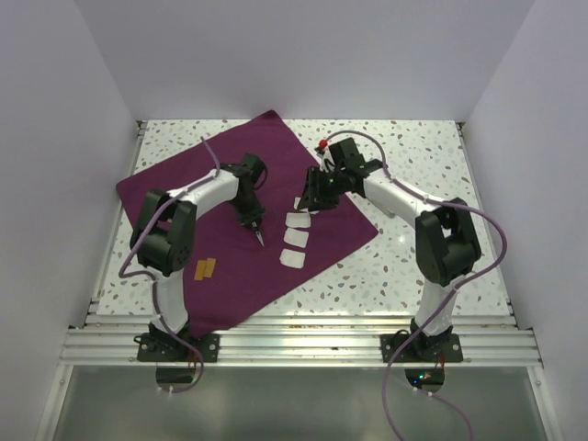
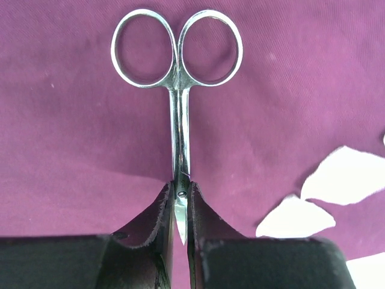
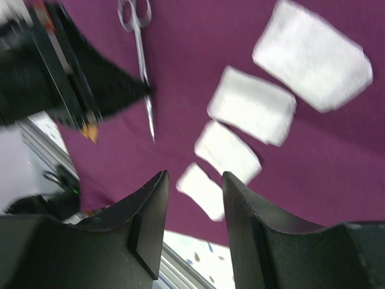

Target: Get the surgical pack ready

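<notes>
Scissors [image 2: 179, 120] sit clamped at the pivot in the left gripper [image 2: 180, 208], with the blades mostly sticking out past its fingers. The surgical pack [image 1: 239, 276] lies spread flat on the table [image 1: 367, 276], partly covered by both arms. The right gripper [image 3: 194, 180] hangs with its jaws apart and nothing in them, over some pretty blurry gauze pads [image 3: 252, 105].

Scissors [image 2: 178, 114] blades lie partly hidden within the left gripper [image 2: 179, 191], while gauze pads [image 3: 252, 108] ahead of the right gripper [image 3: 194, 177] appear motion-blurred.

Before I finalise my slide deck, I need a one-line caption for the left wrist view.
Left hand shut on steel scissors over the purple cloth, white gauze pads at right.
</notes>
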### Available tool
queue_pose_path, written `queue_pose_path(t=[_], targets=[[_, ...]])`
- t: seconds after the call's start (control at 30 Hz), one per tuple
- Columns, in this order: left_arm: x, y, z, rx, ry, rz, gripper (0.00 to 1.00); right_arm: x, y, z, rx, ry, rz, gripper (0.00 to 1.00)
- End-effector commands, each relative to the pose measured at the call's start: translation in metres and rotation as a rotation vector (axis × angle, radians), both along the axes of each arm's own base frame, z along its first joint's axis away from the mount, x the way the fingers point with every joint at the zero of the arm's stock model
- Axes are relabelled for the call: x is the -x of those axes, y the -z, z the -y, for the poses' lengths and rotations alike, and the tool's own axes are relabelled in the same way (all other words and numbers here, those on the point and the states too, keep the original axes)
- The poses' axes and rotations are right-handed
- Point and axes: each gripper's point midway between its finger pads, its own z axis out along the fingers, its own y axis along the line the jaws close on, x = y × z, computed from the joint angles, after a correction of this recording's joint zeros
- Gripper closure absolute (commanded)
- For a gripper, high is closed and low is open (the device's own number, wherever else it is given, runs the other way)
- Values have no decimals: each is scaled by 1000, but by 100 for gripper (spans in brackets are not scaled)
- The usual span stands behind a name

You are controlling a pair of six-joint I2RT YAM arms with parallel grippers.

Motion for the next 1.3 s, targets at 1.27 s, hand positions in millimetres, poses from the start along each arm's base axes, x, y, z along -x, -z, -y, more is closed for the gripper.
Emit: queue_pose_path(t=[1.27], targets=[[19, -34, 17, 212, 175, 209, 100, 6, 69, -155, -150, -6, -259, 55]])
